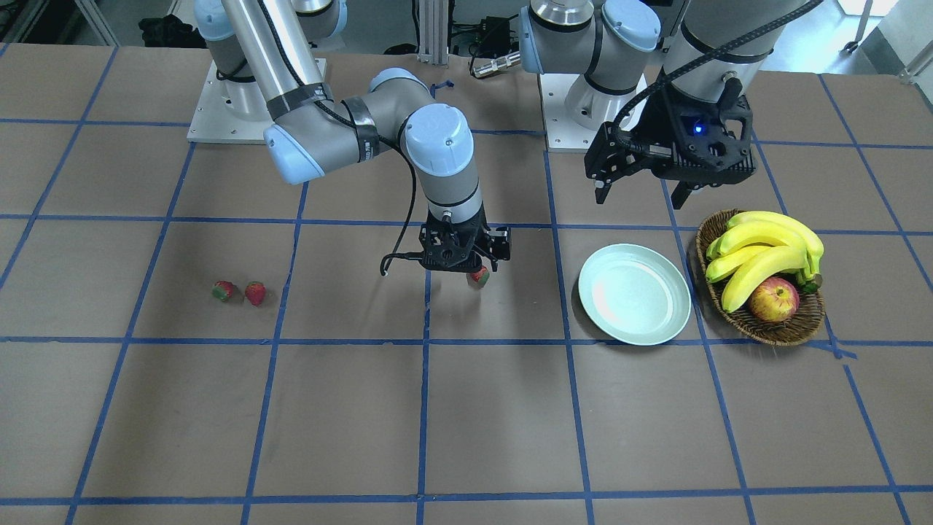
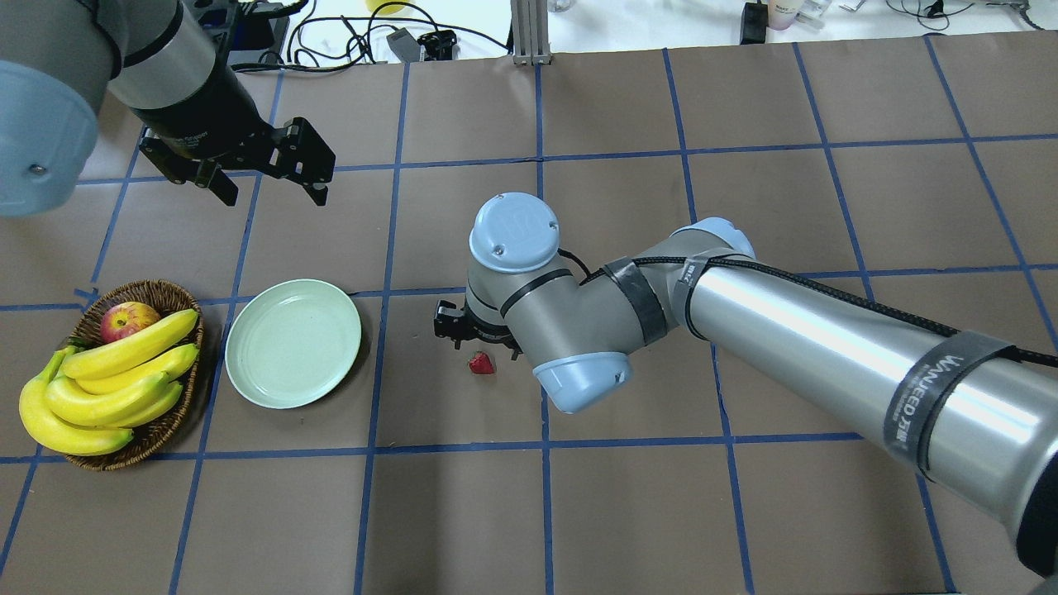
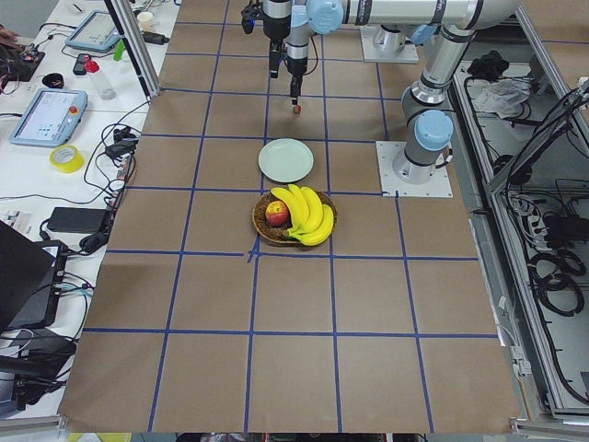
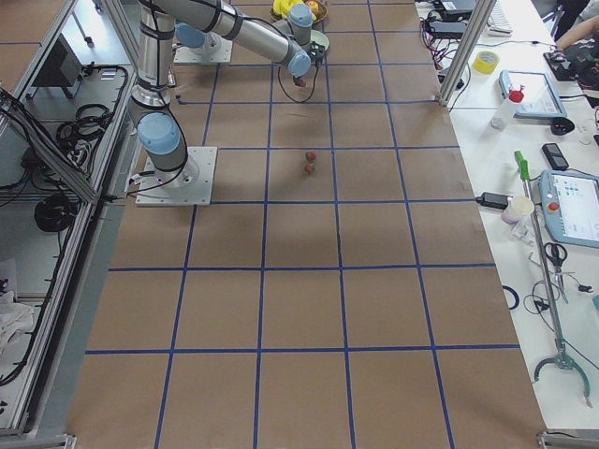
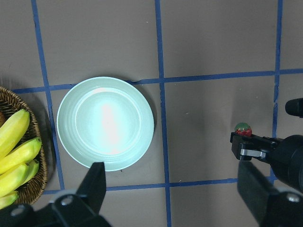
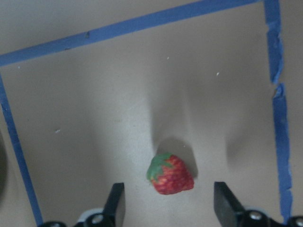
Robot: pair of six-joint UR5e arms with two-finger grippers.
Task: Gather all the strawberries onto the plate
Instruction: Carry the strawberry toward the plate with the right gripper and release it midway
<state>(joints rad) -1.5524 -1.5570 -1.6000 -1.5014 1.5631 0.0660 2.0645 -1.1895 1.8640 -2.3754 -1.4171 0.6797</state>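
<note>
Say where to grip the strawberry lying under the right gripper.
Pinch the strawberry across its red body, coming straight down. It lies on its side, leafy cap at one end, below the fingers of the open right gripper.

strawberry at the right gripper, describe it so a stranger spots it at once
Find the round pale mint-green plate beside the brown wicker basket. In the next taped square, a tiny red green-capped strawberry lies below the open fingers of the right gripper. The other two strawberries sit paired, far from the plate.
</note>
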